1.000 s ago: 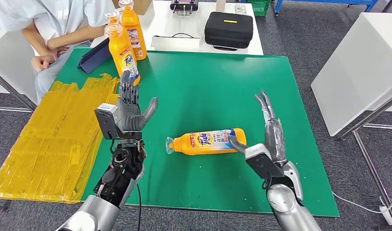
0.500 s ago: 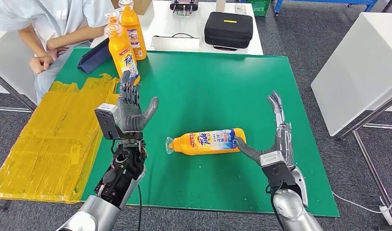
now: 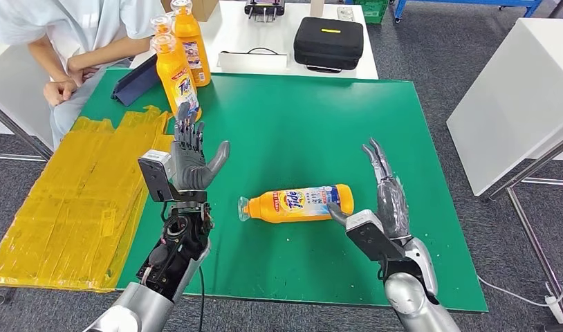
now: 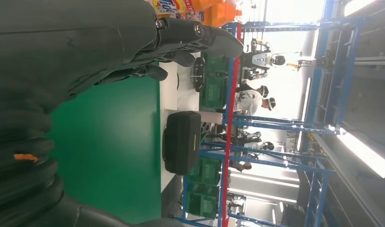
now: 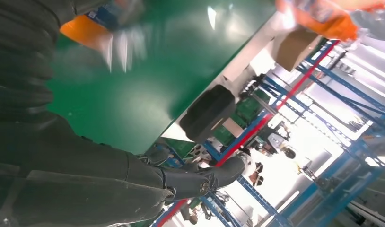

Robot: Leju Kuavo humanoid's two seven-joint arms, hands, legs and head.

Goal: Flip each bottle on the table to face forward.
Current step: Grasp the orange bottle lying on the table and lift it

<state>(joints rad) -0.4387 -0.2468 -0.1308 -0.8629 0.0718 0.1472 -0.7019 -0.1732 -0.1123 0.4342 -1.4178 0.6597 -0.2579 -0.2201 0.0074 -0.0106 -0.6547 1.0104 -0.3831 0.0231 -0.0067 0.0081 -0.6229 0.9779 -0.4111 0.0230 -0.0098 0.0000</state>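
Hands spread and empty around one toppled Tide bottle (image 3: 295,203).
Head view: it lies mid-desk (image 3: 292,131), right hand (image 3: 382,207) wide at its base, left hand (image 3: 190,160) open, apart; scoop from the base, I'd say. Wrist views: fingers splayed, holding nothing.
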